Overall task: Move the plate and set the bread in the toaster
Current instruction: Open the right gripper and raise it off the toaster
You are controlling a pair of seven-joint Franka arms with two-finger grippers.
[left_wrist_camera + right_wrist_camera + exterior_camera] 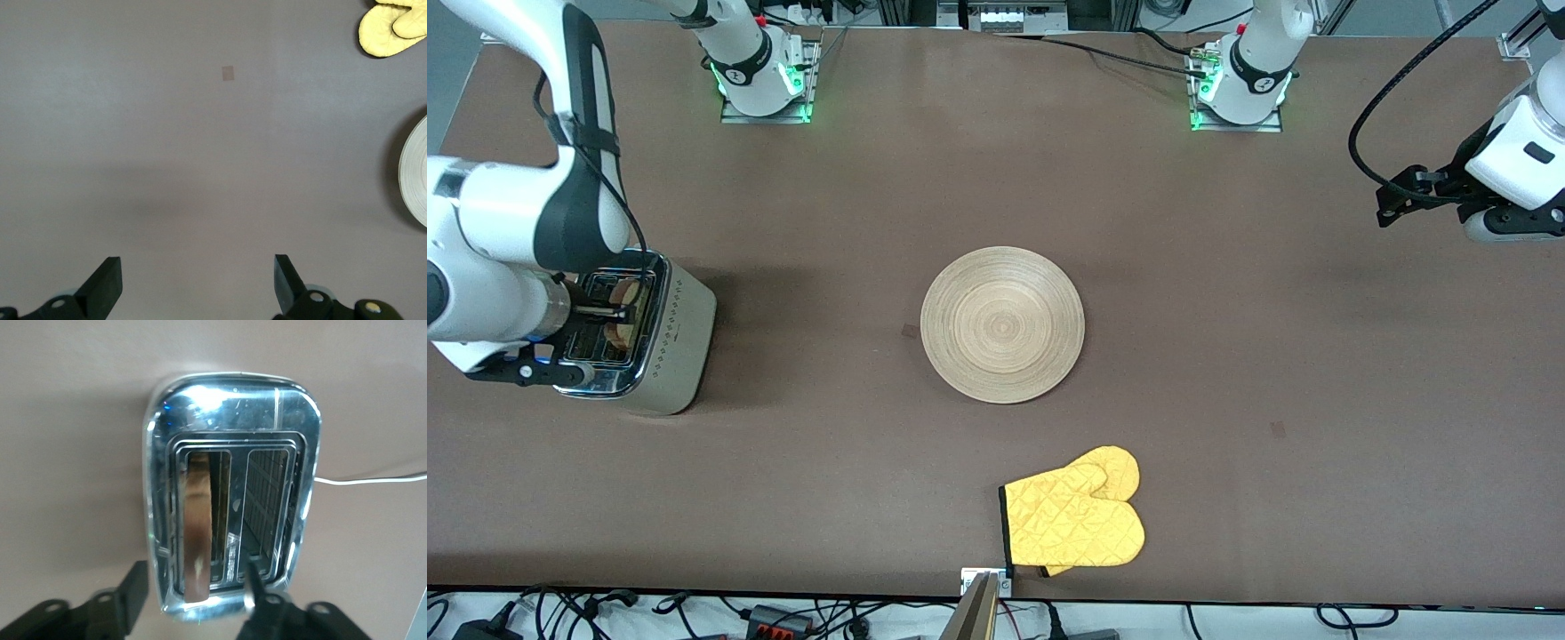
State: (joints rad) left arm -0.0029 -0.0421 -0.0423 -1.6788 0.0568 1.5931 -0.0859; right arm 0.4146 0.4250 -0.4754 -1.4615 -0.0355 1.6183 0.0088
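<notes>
Bread (197,523) stands on edge in one toaster slot, directly beneath your right hand (193,597), whose fingers are spread with nothing between them, straddling the chrome top at the lower middle of the right wrist frame. The slice's long axis runs along the slot, and it looks already seated; judging by that, the insertion is essentially done and the next move is a straight lift clear. In the front frame, the toaster (667,347) sits at the middle left, at the right arm's end of the counter (1227,373). The plate (1002,324) lies bare at centre frame, well apart from the toaster, with a yellow oven mitt (1076,516) nearer the camera. Your left hand (198,285) waits, fingers open and empty, over bare counter at the left arm's end.
</notes>
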